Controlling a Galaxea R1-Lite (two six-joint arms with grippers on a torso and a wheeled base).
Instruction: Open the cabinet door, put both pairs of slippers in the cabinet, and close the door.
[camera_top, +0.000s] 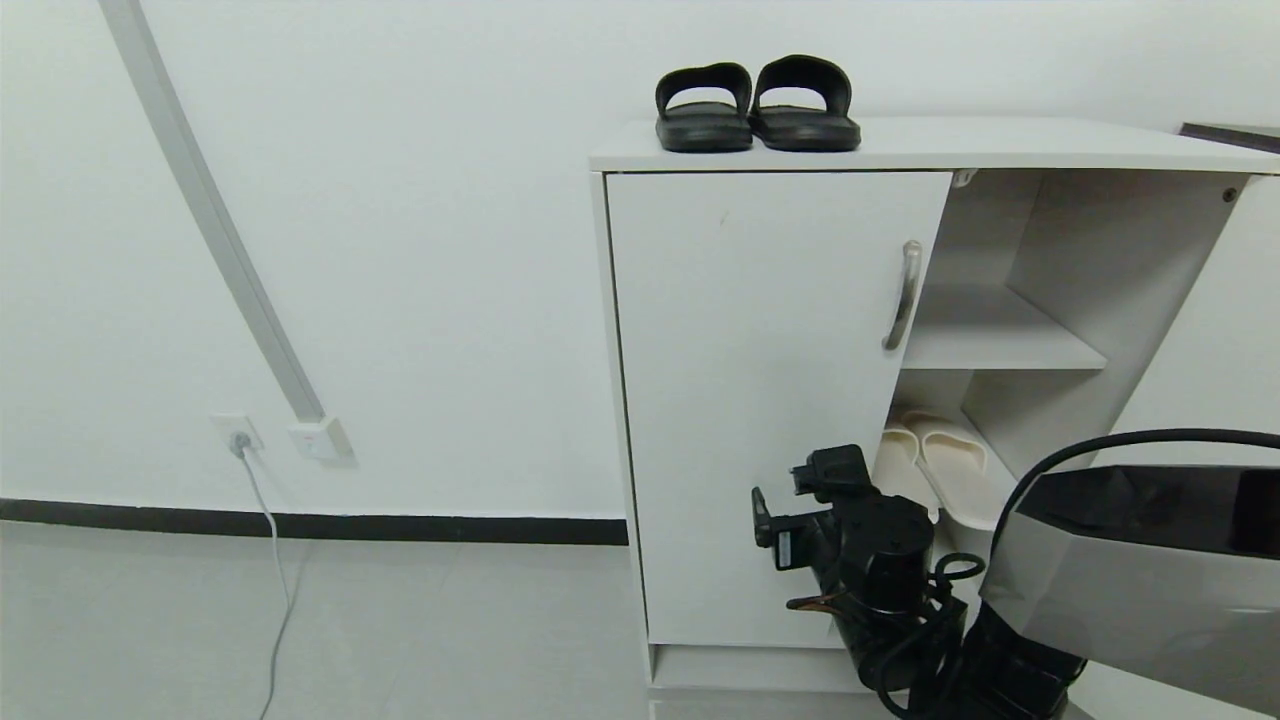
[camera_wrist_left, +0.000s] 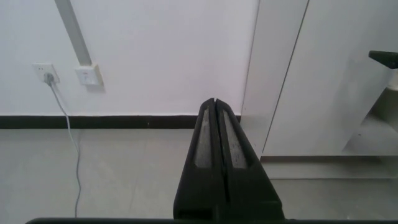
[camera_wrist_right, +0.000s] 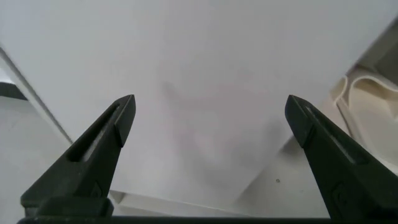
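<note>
Cream slippers (camera_top: 950, 465) shelved in the cabinet (camera_top: 760, 400), the right end effector (camera_wrist_right: 208, 109) gaped far below the black slippers (camera_top: 757, 105) on top, left end effector (camera_wrist_left: 214, 106) pressed together

Cabinet door (camera_top: 770, 400) partly hides the white slippers (camera_top: 948, 462).

Smooth, matt white laminate, by the look of it, on the cabinet door (camera_top: 760, 400); its handle (camera_top: 905, 295) shows brushed, silvery metal. The black slippers (camera_top: 757, 105) look matt and rubbery, the cream slippers (camera_top: 940, 460) smoother, faintly satin. The right gripper (camera_wrist_right: 210, 102) looks like matt black plastic.
</note>
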